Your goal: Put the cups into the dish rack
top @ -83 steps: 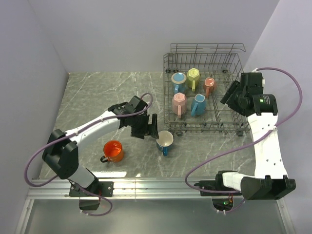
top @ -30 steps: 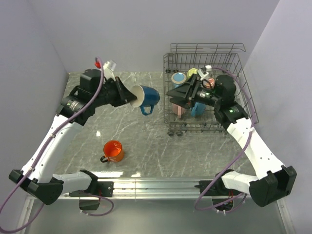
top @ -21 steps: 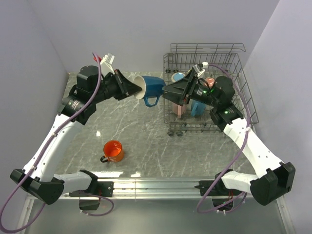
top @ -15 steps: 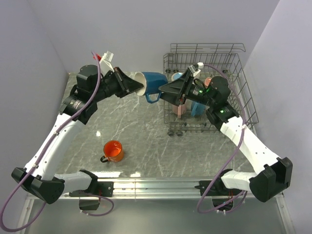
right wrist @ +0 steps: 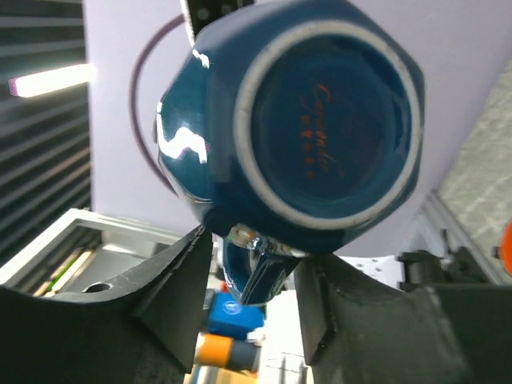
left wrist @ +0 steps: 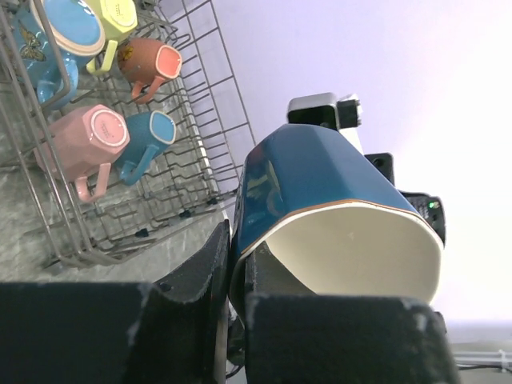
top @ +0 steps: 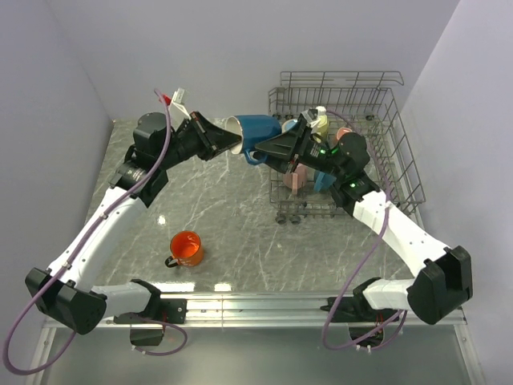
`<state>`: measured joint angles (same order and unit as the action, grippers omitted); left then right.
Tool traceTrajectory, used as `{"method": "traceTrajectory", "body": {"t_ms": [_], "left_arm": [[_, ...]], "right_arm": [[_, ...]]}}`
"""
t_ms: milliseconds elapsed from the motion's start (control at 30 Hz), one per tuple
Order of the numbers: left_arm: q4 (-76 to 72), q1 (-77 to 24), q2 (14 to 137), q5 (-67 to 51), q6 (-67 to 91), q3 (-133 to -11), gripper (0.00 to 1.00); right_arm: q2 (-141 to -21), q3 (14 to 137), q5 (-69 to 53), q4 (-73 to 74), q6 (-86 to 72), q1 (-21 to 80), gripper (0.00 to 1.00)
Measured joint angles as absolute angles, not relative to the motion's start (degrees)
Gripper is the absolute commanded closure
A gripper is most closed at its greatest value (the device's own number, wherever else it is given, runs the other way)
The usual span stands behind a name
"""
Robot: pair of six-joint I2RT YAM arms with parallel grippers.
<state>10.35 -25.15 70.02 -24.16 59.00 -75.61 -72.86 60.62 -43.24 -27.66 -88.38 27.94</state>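
Above table [top: 204, 212], left jaws grip dark blue cup [top: 258, 131], right jaws open astride handle [right wrist: 254, 274], script [right wrist: 326, 104] illegible

The only writing I can find is on the underside of the dark blue mug [right wrist: 320, 120], seen from my right wrist. A line of orange script sits inside the pale foot ring, with a row of smaller orange marks beneath it. Both are too blurred for me to read. From my left wrist, the light blue mug [left wrist: 68, 20] at top left carries a small dark butterfly-like mark on its side.
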Motion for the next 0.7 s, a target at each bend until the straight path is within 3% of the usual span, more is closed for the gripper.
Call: {"method": "traceTrajectory", "body": {"t_ms": [233,333,367,400,567,700], "left_arm": [[6.13,-24.88,71.42,-24.16,61.71,-73.82,1.0],[4.4,-24.88,71.79,-24.25,62.37,-73.8,1.0],[3.57,-24.88,71.88,-24.43,62.46,-73.78,1.0],[2.72,-24.86,71.92,-24.62,62.39,-73.71,1.0],[2.09,-24.84,71.99,-24.88,62.08,-73.71,0.98],[5.72,-25.1,72.44,-23.94,60.05,-74.83,0.78]], "right_arm": [[-76.44,59.96,-42.39,-35.35,-93.89,30.0,0.64],[-76.71,59.96,-42.06,-36.64,-95.74,30.02,0.81],[-76.75,59.96,-42.0,-37.26,-96.71,30.11,0.94],[-76.75,59.96,-41.98,-37.67,-97.27,30.2,0.99],[-76.75,60.01,-42.0,-38.11,-97.95,29.58,1.0],[-76.66,60.1,-44.4,-35.68,-97.01,28.03,1.0]]}}
